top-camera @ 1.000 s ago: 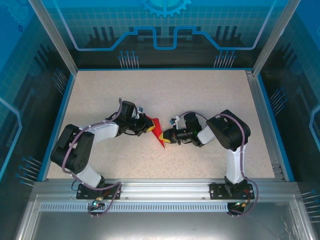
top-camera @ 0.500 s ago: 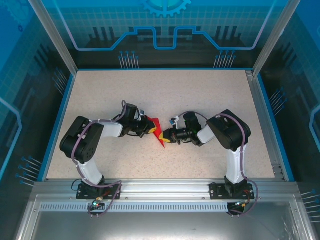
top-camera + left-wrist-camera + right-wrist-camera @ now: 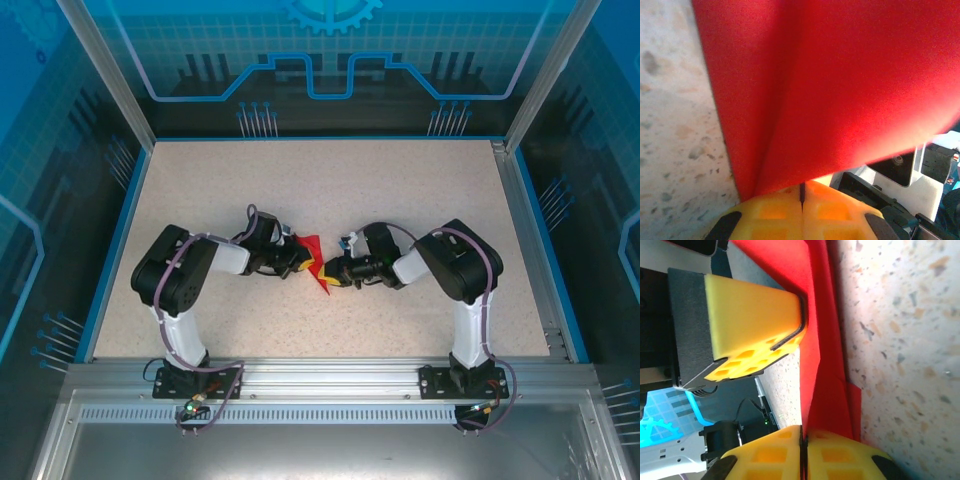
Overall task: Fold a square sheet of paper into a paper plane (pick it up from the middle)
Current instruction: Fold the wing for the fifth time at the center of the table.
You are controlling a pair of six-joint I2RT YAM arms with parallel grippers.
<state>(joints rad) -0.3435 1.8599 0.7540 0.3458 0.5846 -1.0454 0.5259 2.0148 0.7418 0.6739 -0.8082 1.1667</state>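
The square sheet of paper is folded into a narrow, pointed red paper plane (image 3: 314, 250) with a centre crease, held just above the table's middle. My left gripper (image 3: 300, 258) reaches it from the left and is shut on its upper edge. In the left wrist view the red paper (image 3: 840, 90) fans out from the closed left gripper (image 3: 801, 187). My right gripper (image 3: 327, 274) comes from the right and is shut on the paper's layered folds (image 3: 827, 390); the paper runs into the slit of the right gripper (image 3: 801, 432). The left gripper's yellow finger (image 3: 755, 315) pinches the same paper further along.
The speckled table (image 3: 400, 200) is ringed by a blue rim and glass walls. Both arms bend inward, their wrists nearly touching at the paper. The right arm's wrist housing (image 3: 900, 200) sits close beside the left fingers.
The left arm's elbow has swung right, toward the centre, while its gripper stayed on the paper. The right arm and the paper have barely moved.
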